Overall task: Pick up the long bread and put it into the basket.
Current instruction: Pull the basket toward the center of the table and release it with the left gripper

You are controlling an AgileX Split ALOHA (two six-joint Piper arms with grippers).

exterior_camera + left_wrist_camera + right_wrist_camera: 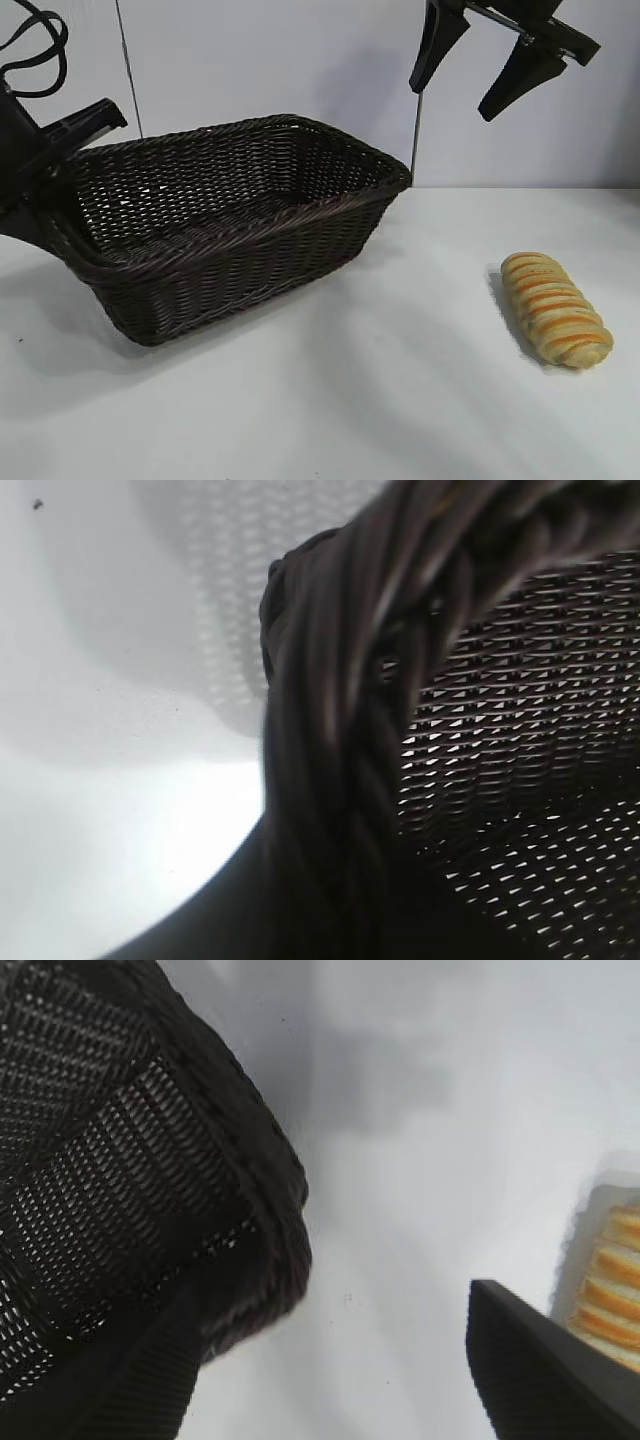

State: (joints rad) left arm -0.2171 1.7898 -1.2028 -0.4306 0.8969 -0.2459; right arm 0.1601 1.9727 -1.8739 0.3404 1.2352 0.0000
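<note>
Left hand (40,175) grips the basket (240,225) rim, tilting it.
Right hand (478,78) hangs wide open, empty, upper right; long bread (556,308) lies on desk (380,400), lower right.

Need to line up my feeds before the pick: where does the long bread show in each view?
Exterior view: long bread lies on the table at lower right, apart from the basket.
Left wrist view: not in it; only basket rim.
Right wrist view: at the right edge.
Shared landmark: the basket.
</note>
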